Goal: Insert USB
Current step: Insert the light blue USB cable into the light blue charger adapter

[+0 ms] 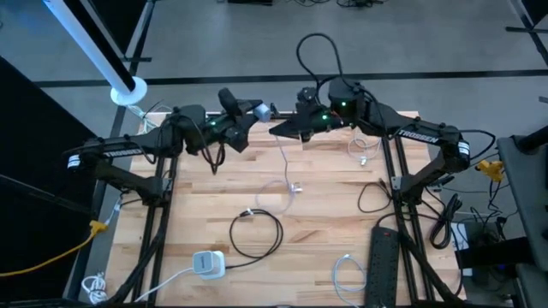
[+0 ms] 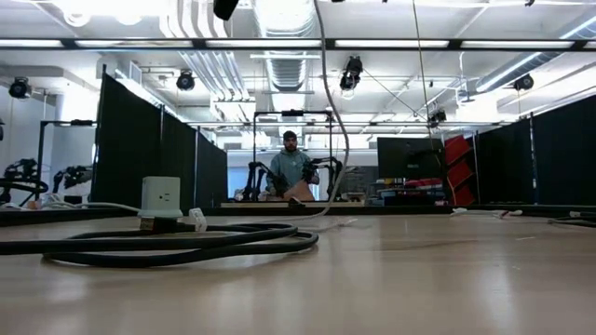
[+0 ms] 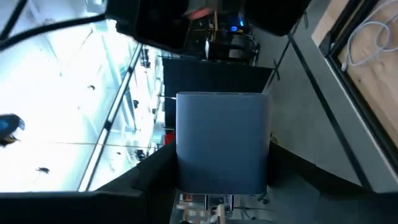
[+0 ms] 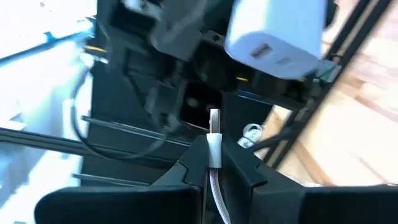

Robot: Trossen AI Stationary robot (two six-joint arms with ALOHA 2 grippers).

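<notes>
The counter point(image 1: 325, 197) is pale wood planking, set in a wide hall with black partition screens, ceiling ducts and strip lights; in the low view a person point(image 2: 291, 172) stands well behind it. Lying on the wood are a black cable loop point(image 1: 255, 233), a white power adapter point(image 1: 206, 263) near the front edge, a coiled white cable point(image 1: 347, 272) and a black power strip point(image 1: 383, 263) toward the right.

Both arms are raised over the far side of the counter, their tips close together. The left gripper point(image 1: 244, 109) has its jaws clamped on a grey-blue charger block point(image 3: 222, 142), which fills the middle of the left wrist view; in the right wrist view its USB port faces the other arm. The right gripper point(image 4: 214, 163) has its jaws closed on the white USB cable point(image 1: 285, 167) just behind the metal USB plug point(image 4: 214, 122), which points up toward the block. Plug and port appear apart, though the gap is hard to judge. The cable hangs from the jaws down to the wood.
</notes>
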